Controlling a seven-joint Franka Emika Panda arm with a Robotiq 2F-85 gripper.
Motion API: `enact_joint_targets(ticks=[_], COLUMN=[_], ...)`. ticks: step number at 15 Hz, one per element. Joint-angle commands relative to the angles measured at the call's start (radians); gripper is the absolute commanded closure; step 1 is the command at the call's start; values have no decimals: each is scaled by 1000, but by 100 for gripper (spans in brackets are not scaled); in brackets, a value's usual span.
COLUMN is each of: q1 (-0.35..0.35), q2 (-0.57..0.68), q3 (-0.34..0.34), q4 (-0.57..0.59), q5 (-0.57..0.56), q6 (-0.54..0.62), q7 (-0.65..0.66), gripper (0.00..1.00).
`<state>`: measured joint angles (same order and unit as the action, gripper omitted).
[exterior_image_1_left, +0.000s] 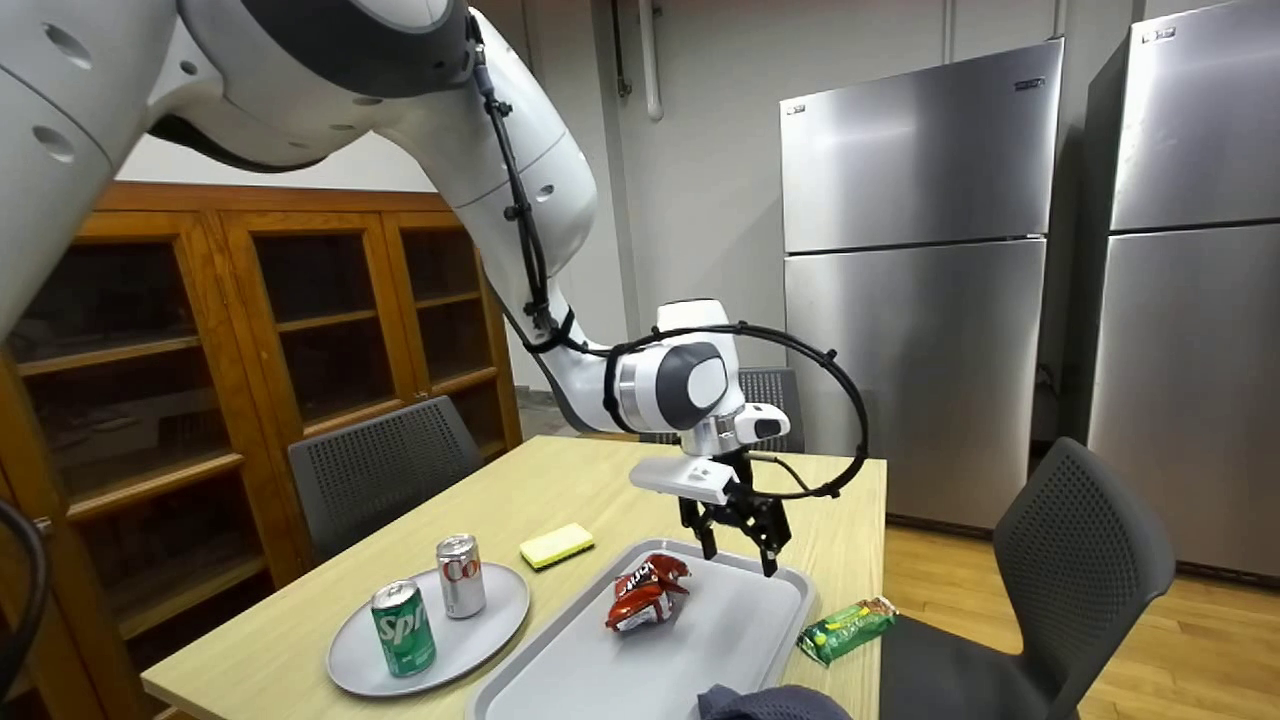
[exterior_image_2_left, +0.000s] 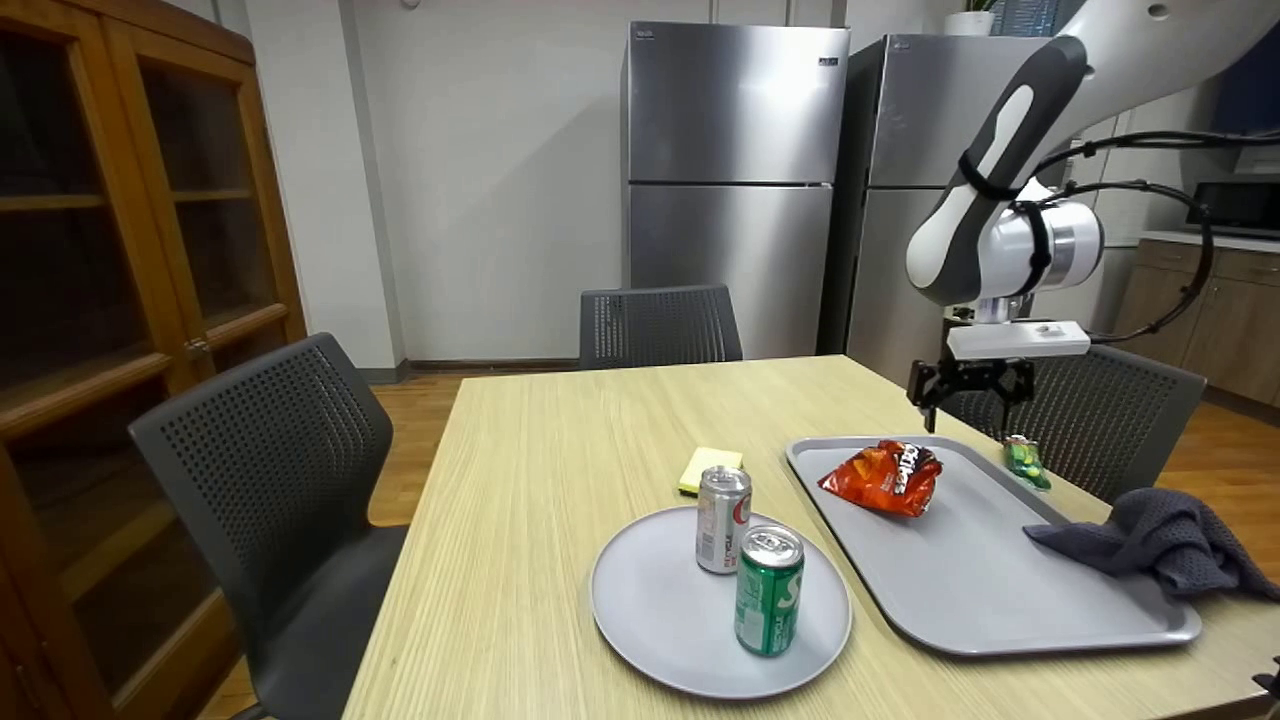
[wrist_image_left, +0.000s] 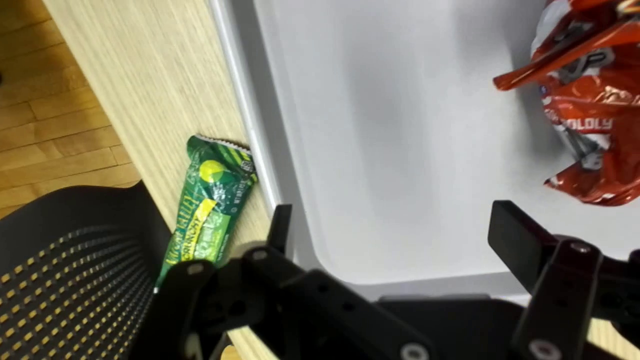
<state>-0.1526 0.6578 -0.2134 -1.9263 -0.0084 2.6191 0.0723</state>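
One gripper (exterior_image_1_left: 739, 558) is hanging, released, above the far end of the grey tray (exterior_image_1_left: 730, 630), nearer the right edge of the counter (exterior_image_2_left: 540, 480) than the left as both exterior views are showing it. Its fingers (wrist_image_left: 517, 240) are pointing down and standing well apart. One crumpled red snack bag (exterior_image_2_left: 885, 478) is resting in the tray, toward the side facing the counter's left edge; it is lying below the gripper's level and apart from both fingers. One wrapped green granola bar (wrist_image_left: 207, 210) is lying on the counter between the tray and the right edge, just beside the tray's rim. Toward the near right corner, a dark cloth (exterior_image_2_left: 1170, 540) is drooping over the same rim.

On the tray's opposite side, toward the left edge, a yellow sponge (exterior_image_1_left: 556, 546) is lying flat. Closer to the near edge, a round grey plate (exterior_image_2_left: 650, 620) is bearing a green can (exterior_image_1_left: 403, 628) and a silver can (exterior_image_1_left: 461, 575), both standing upright and just beside each other. Dark chairs (exterior_image_1_left: 385, 470) are lining the left, far and right edges, two steel refrigerators (exterior_image_1_left: 920, 330) are standing beyond the far edge, and a wooden cabinet (exterior_image_1_left: 245, 400) is rising beyond the left edge.
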Motion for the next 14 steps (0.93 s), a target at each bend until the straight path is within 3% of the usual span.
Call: enact_joint_targets(ticks=[1,14], q1=[-6,-21], q2=[-78,-186], q3=[47,164], q4=[-87,-186], q5=[-9,22], q6=[21,14], q7=[-63,-211], gripper=[0,0])
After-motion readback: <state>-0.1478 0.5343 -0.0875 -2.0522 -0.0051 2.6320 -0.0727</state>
